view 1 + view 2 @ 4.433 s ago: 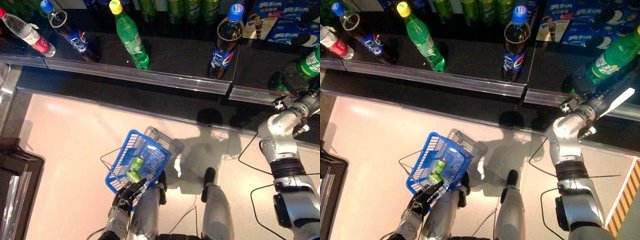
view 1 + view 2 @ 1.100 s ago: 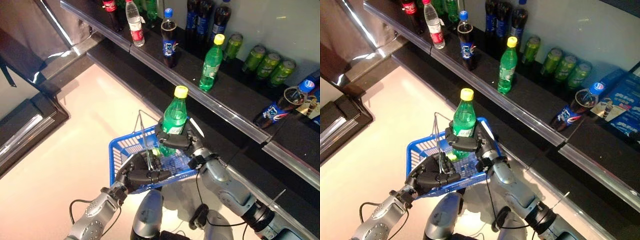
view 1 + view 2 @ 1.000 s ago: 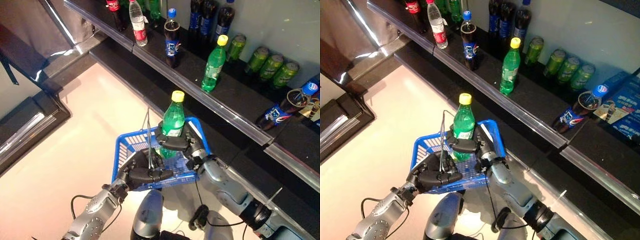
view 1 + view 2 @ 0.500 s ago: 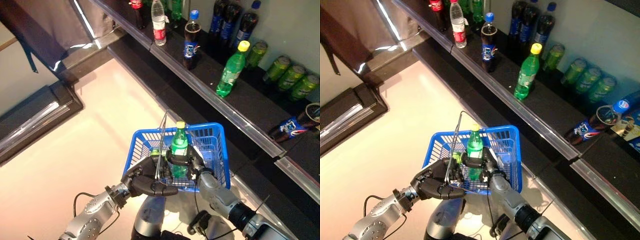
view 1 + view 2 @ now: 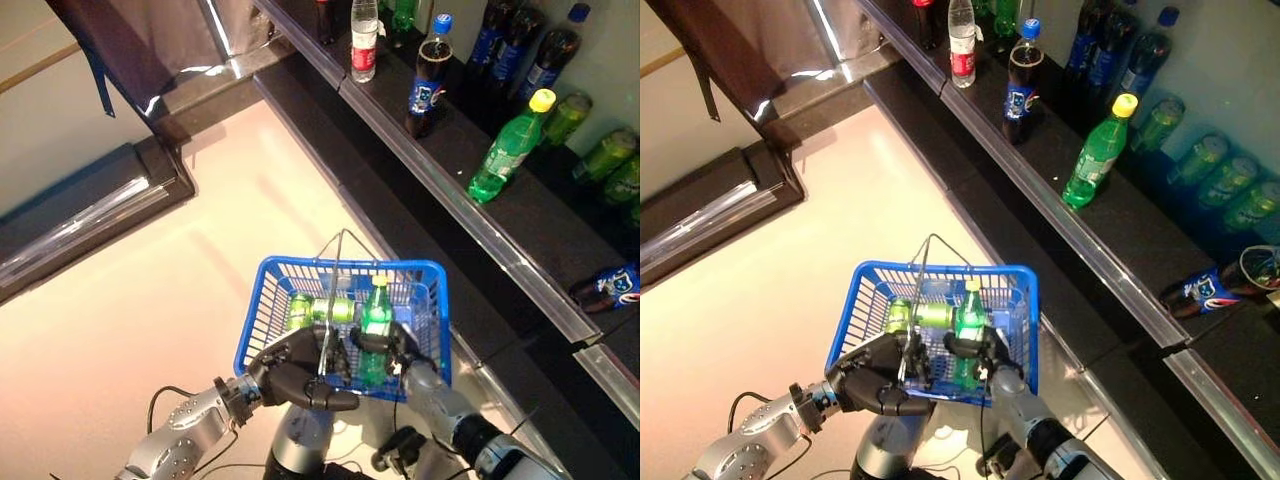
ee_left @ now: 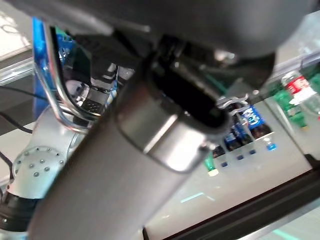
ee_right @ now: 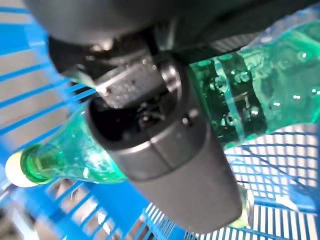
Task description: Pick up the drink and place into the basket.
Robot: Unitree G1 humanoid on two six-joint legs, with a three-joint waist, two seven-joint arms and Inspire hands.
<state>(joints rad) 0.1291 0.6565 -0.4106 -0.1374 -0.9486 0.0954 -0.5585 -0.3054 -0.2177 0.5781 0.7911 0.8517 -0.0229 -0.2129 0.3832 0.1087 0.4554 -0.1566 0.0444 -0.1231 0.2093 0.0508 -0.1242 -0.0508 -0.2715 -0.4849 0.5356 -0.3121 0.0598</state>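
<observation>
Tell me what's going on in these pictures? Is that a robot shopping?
Yes, it's a robot with two arms and dark hands. Two pictures come from cameras on its head, looking down. Two come from cameras on its wrists, very close up. Its left hand is curled round the wire handle of a blue basket. Its right hand grips a green bottle with a yellow cap, lying inside the basket. Two green cans already lie in there. Beside the robot runs a dark shelf with more drinks: cola bottles, another green bottle and a water bottle.
</observation>
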